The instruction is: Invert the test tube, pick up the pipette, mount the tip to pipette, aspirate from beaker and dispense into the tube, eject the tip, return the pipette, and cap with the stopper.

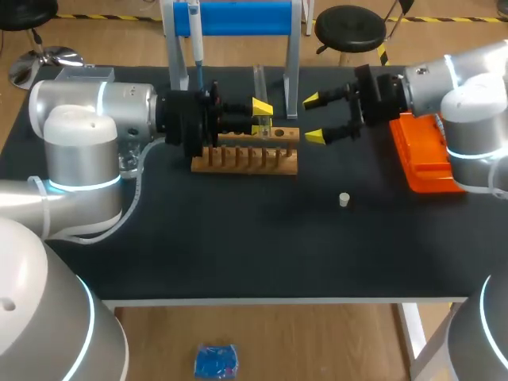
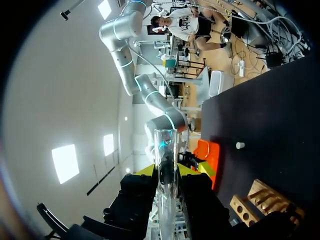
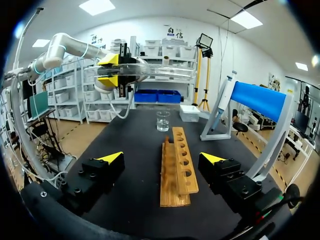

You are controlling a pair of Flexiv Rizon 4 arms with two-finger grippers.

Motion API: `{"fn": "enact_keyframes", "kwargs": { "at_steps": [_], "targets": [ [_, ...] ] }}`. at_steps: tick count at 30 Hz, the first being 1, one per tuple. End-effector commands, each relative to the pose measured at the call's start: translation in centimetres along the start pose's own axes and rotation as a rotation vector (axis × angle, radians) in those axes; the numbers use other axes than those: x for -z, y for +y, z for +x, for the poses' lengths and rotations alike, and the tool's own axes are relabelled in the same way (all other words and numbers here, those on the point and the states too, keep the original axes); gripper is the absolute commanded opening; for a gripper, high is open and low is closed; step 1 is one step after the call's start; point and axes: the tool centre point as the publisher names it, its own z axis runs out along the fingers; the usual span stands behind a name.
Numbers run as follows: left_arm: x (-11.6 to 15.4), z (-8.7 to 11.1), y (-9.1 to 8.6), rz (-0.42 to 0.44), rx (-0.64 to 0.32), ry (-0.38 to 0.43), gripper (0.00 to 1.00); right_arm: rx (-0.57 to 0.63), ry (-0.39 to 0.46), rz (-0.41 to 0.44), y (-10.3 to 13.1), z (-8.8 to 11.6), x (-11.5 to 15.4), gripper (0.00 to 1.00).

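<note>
Your left hand (image 1: 262, 117) is closed on the clear test tube (image 3: 160, 73), a yellow tip pressing each side. It holds the tube lying level in the air above the wooden rack (image 1: 246, 156). Your right hand (image 1: 317, 119) stands open at the rack's other end, near the tube but apart from it. The white stopper (image 1: 344, 200) lies on the tabletop (image 1: 238, 246), well apart from both hands. The pipette (image 1: 195, 36) hangs on its blue stand (image 1: 238, 17).

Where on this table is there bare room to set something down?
Bare: the table's wide front, from the wooden rack to the near edge, save the stopper. Crowded: at the rack, where the left tool holds the test tube facing the open right tool.
</note>
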Motion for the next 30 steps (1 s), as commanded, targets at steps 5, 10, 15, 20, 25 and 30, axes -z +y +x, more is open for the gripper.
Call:
{"fn": "enact_keyframes", "kwargs": {
  "at_steps": [5, 10, 15, 20, 25, 30],
  "targets": [
    [0.5, -2.9, 1.7, 0.001, 0.482, 0.147, 0.0, 0.0, -0.003, 0.003, 0.1, 0.1, 0.0, 1.0],
    [0.2, -4.4, 2.6, 0.1, 0.804, 0.11, 0.0, 0.0, -0.003, 0.003, 0.1, 0.1, 0.0, 1.0],
    [-0.6, -5.0, 2.9, 0.125, 0.826, 0.128, 0.0, 0.0, -0.003, 0.003, 0.1, 0.1, 0.0, 1.0],
    [-0.6, -5.0, 2.9, 0.125, 0.826, 0.128, 0.0, 0.0, -0.003, 0.003, 0.1, 0.1, 0.0, 1.0],
    [-0.6, -5.0, 2.9, 0.125, 0.826, 0.128, 0.0, 0.0, -0.003, 0.003, 0.1, 0.1, 0.0, 1.0],
    [-0.9, -4.7, 3.4, 0.119, 0.909, 0.132, 0.0, 0.0, -0.003, 0.003, 0.1, 0.1, 0.0, 1.0]
  ]
}}
